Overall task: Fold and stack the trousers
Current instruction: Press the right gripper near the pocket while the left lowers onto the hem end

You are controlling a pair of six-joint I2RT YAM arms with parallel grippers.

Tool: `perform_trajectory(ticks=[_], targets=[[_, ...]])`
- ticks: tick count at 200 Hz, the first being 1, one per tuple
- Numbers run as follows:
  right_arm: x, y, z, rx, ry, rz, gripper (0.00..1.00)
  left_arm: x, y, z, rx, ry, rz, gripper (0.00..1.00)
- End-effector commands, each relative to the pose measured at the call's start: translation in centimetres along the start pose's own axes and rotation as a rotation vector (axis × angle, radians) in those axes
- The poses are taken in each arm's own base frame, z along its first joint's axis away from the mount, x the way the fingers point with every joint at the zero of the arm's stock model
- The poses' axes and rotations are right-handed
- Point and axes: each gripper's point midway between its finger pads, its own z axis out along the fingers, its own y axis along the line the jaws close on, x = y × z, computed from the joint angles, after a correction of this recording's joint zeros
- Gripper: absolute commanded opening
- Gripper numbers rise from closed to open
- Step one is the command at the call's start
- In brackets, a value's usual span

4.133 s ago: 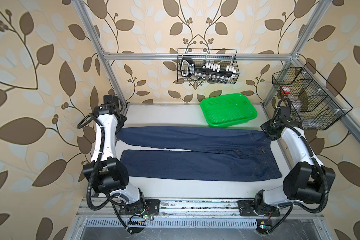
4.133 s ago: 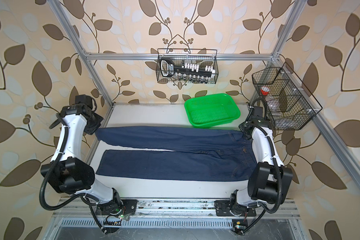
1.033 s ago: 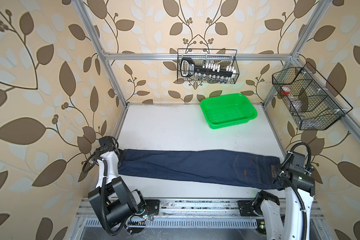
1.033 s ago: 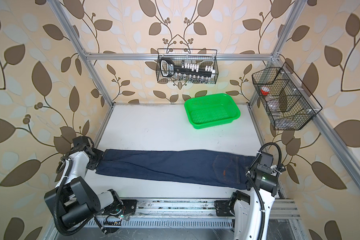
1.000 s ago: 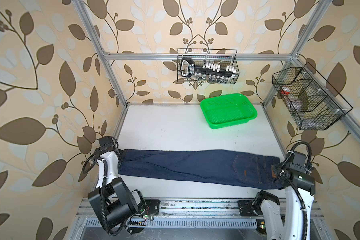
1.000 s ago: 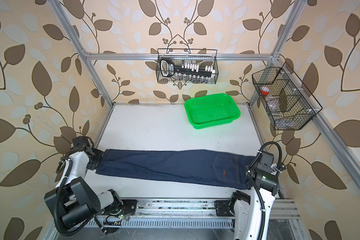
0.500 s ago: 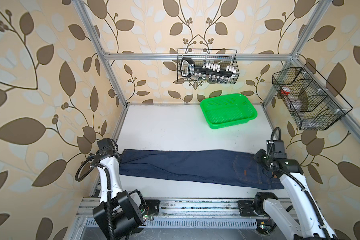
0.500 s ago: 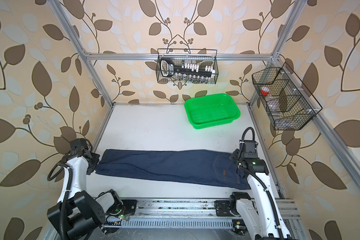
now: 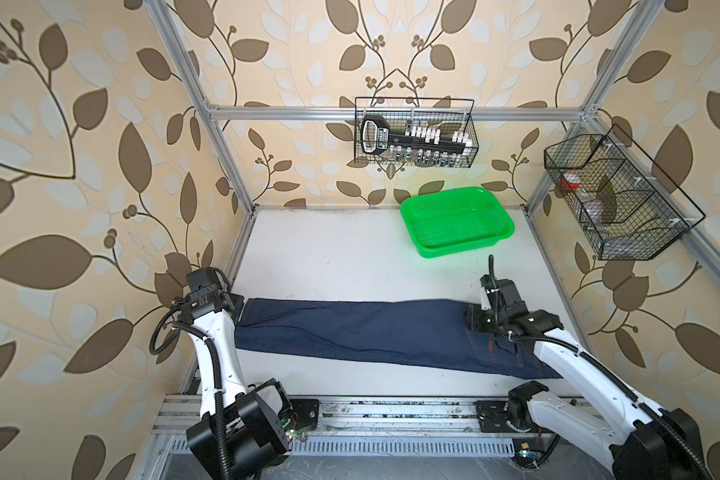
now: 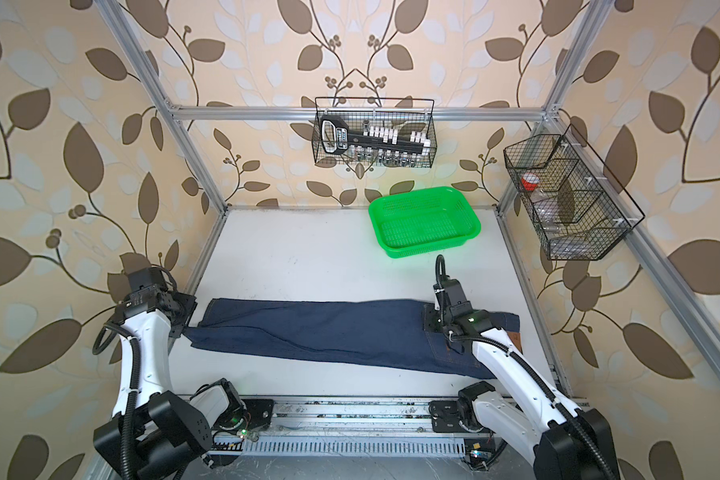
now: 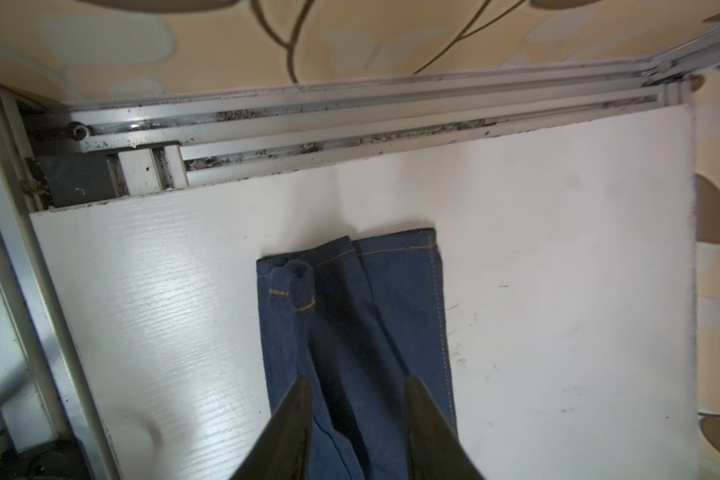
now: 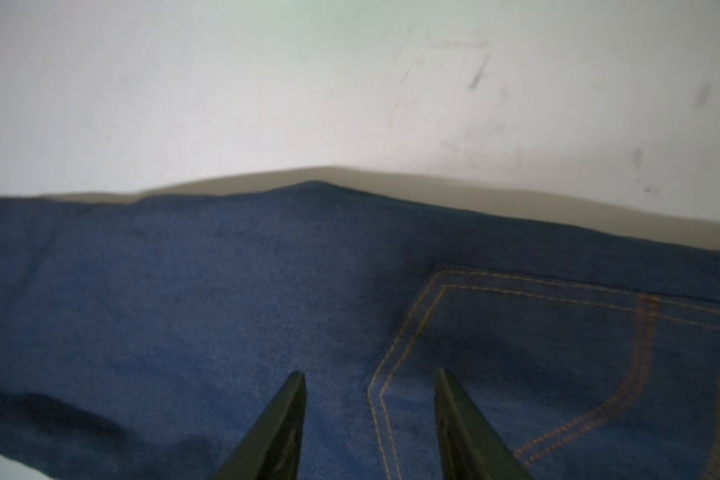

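Note:
The dark navy trousers lie flat across the front of the white table, one leg folded over the other, cuffs at the left and waistband at the right. My left gripper hovers at the cuff end with its jaws open and only rumpled denim beneath them. Above the seat, beside the tan-stitched back pocket, my right gripper is open and holds nothing. A brown waistband patch shows at the far right.
A bright green basket stands at the back right of the table. Wire baskets hang on the back wall and the right frame. An aluminium rail runs just past the cuffs.
Both grippers have opened and let go of the trousers. My right arm has swung from the waistband end in over the seat. My left gripper has come down at the cuffs.

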Motion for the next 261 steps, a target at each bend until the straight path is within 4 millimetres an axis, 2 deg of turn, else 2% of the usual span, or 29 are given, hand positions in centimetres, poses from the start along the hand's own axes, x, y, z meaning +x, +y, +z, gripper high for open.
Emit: perform_trajectory(ticks=[1,24,58,96,117,134,137,155,176,222,261], targets=[[0.0,2.1,1.0,-0.066,-0.006,-0.113,0.51,-1.2,-2.1,-1.3,0.085,-0.023,-0.016,0.49],[0.1,4.3,1.8,-0.109,0.022,-0.183,0.51,1.0,-5.7,0.6,0.242,0.105,-0.026,0.49],[1.0,5.3,3.5,-0.112,0.059,-0.223,0.51,5.9,-8.0,3.5,0.230,0.249,0.125,0.50],[1.9,5.7,5.0,-0.086,0.103,-0.214,0.51,10.3,-7.1,6.5,0.132,0.382,0.218,0.50],[1.5,5.5,5.2,-0.057,0.109,-0.176,0.51,12.6,-5.5,7.6,0.063,0.454,0.266,0.49],[2.2,4.8,5.8,-0.018,0.136,-0.143,0.51,13.8,-4.2,8.3,0.028,0.496,0.288,0.47],[2.4,4.6,5.9,-0.007,0.141,-0.137,0.51,14.2,-3.7,8.9,0.001,0.515,0.294,0.47],[3.1,3.2,6.5,0.060,0.172,-0.107,0.52,14.8,-2.5,9.7,-0.050,0.546,0.320,0.46],[3.3,0.9,6.9,0.143,0.198,-0.048,0.52,15.3,-2.5,10.2,-0.057,0.577,0.342,0.45],[2.0,-3.3,7.7,0.245,0.206,0.052,0.53,14.8,-5.5,9.5,-0.001,0.589,0.420,0.48],[-0.2,-3.7,8.1,0.239,0.187,0.063,0.53,12.4,-7.5,7.3,0.002,0.520,0.514,0.56]])
